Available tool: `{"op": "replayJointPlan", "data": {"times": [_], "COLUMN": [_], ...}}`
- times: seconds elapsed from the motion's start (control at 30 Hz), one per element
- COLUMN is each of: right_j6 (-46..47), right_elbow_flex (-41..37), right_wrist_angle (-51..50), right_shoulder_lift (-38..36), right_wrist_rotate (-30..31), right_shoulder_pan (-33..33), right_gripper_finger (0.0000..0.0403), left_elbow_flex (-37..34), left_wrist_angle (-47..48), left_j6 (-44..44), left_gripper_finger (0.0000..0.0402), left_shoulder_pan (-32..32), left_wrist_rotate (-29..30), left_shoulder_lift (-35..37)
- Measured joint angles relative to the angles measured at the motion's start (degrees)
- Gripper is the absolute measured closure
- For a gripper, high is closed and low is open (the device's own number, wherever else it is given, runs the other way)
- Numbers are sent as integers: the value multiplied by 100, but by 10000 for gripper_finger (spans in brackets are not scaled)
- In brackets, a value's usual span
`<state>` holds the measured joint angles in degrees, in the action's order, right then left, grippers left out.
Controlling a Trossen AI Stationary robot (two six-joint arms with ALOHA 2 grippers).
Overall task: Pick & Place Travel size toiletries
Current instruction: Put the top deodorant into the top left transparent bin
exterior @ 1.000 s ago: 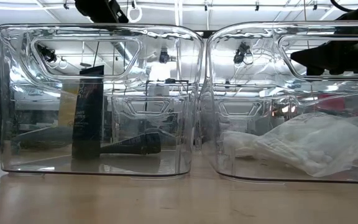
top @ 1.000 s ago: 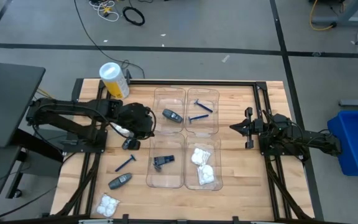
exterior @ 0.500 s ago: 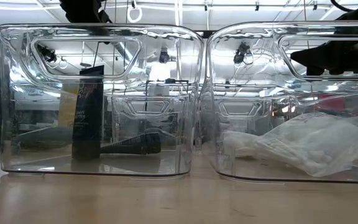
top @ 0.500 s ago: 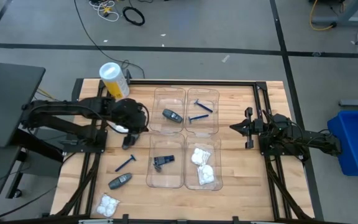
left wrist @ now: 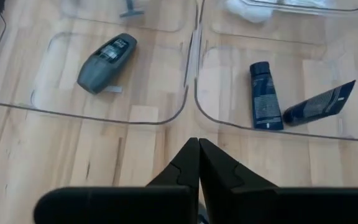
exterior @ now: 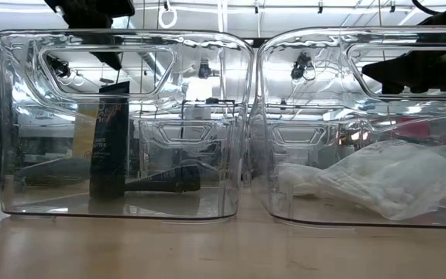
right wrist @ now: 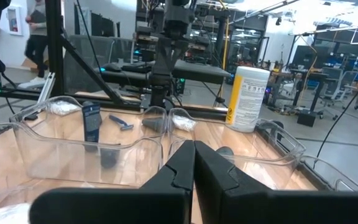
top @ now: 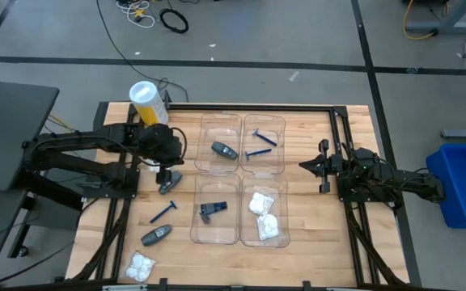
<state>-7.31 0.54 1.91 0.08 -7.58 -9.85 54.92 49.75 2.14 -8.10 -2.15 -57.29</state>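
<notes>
my left pincer [top: 167, 167] hovers clenched on nothing at the 9 o'clock side of the four clear trays [top: 241, 179], fingers [left wrist: 194, 163] pressed flat together. a dark grey tube [top: 169, 186] lies on the wood just at its 6 o'clock. further toward 6 o'clock lie a blue razor [top: 164, 212], another grey tube [top: 156, 235] and a white packet [top: 141, 266]. in the trays: a grey tube [top: 224, 150] at 11 o'clock, two blue razors [top: 260, 144] at 1 o'clock, dark pieces [top: 212, 208] at 7 o'clock, white packets [top: 264, 217] at 5 o'clock. my right pincer [top: 305, 166] waits at the trays' 3 o'clock, clenched and empty too. the yellow-and-white cylinder [top: 148, 103] stands at the table's 10 o'clock corner.
</notes>
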Motion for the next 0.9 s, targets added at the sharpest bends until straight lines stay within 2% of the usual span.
{"op": "replayJointPlan", "data": {"times": [0.27, 0.57, 0.9], "right_j6": [0, 0, 0], "right_elbow_flex": [0, 1, -1], "right_wrist_angle": [0, 0, 0], "right_shoulder_lift": [0, 0, 0], "right_wrist_rotate": [-1, -2, 0], "right_shoulder_pan": [0, 2, 2], "right_gripper_finger": [389, 389, 389], "left_elbow_flex": [2, 2, 2], "left_wrist_angle": [202, 431, 577], "left_j6": [-91, -899, -1408], "left_gripper_finger": [390, 387, 386], "left_shoulder_pan": [-1, -131, -289], "left_wrist_rotate": [147, 153, 152], "left_shoulder_lift": [33, -365, -470]}}
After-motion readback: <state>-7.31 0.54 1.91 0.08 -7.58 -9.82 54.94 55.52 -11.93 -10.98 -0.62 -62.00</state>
